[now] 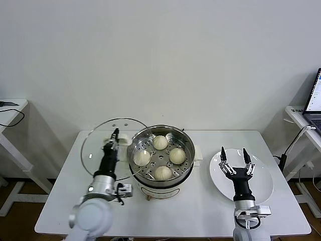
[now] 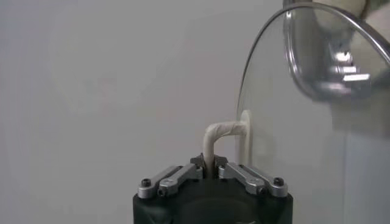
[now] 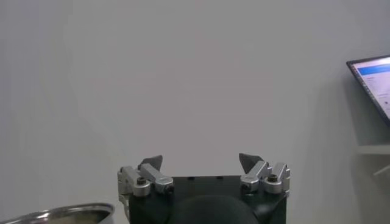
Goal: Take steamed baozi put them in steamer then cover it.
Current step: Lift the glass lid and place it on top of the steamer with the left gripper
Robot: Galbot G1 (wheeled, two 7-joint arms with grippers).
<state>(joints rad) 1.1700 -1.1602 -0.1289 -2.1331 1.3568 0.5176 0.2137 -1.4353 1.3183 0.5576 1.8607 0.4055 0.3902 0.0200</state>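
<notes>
Stainless-steel steamer (image 1: 161, 159) sits on its cream base at the middle of a white desk (image 1: 200, 211). Four cream-white baozi (image 1: 160, 142) rest on its perforated tray, spaced in a ring. Just left of the steamer, the left pincer (image 1: 115, 134) is pressed together on the cream handle (image 2: 220, 139) of the glass cover (image 1: 103, 145). The cover is held roughly level in the air to the left of the steamer, not squarely over the opening. Right of the steamer, well apart from it, the right pincer (image 1: 234, 156) hangs with its fingers spread wide above a bare white plate (image 1: 263, 183), holding nothing.
</notes>
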